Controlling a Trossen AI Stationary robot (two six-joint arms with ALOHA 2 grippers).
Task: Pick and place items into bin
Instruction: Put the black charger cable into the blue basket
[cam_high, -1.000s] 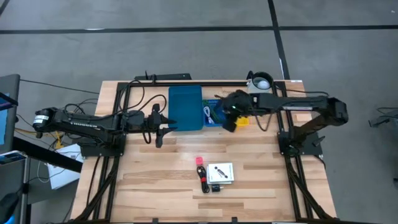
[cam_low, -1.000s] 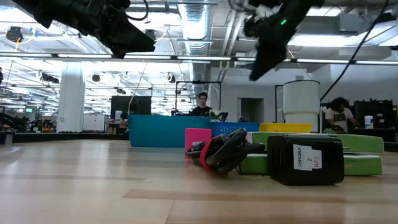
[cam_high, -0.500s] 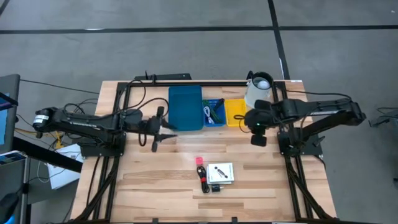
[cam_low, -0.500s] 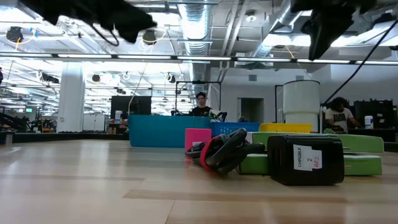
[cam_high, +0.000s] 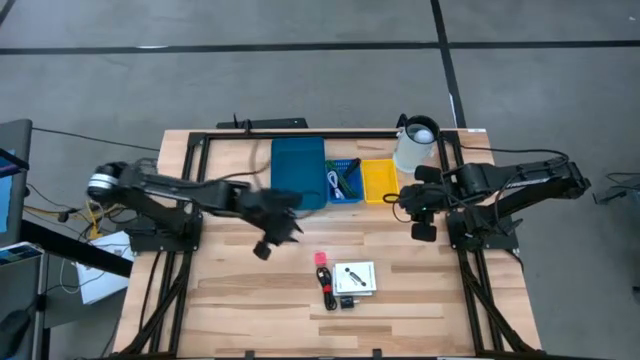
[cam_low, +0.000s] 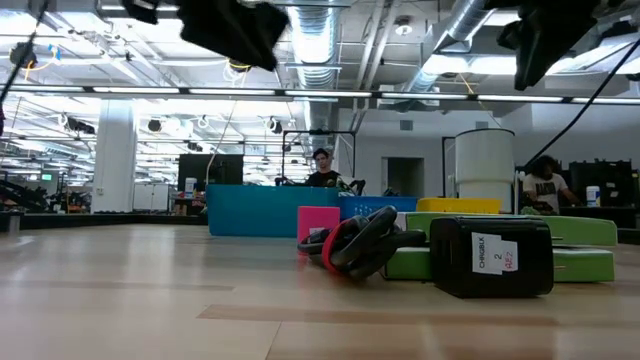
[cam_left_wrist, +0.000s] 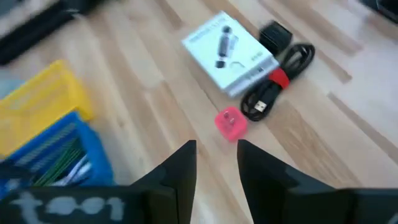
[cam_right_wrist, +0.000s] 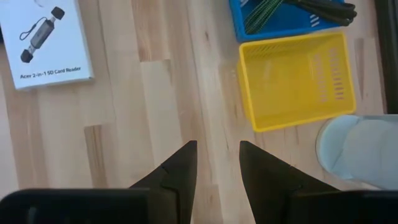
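- Wooden table of pale planks, with a big lit hall behind it in the low view, where people sit at desks.
- Items lie in a small group near the table's front middle, touching or just beside each other.
- Pink cube, small and bright, nearest the bins.
- Black cable, coiled, bound with a red band.
- White box showing a card reader; print reads "Acer 2-in-1 SD Card Reader".
- Black block carries a white label, "CHRGBLK 2".
- Green slab shows behind the block in the low view.
- Bins at the back: teal bin, blue bin holding cords and green sticks, yellow bin, empty.
- White jug stands beside the yellow bin.
- Left tool hovers between bins and items, fingers a narrow gap apart, gripping nothing.
- Right tool hovers near the yellow bin, likewise slightly parted and empty.
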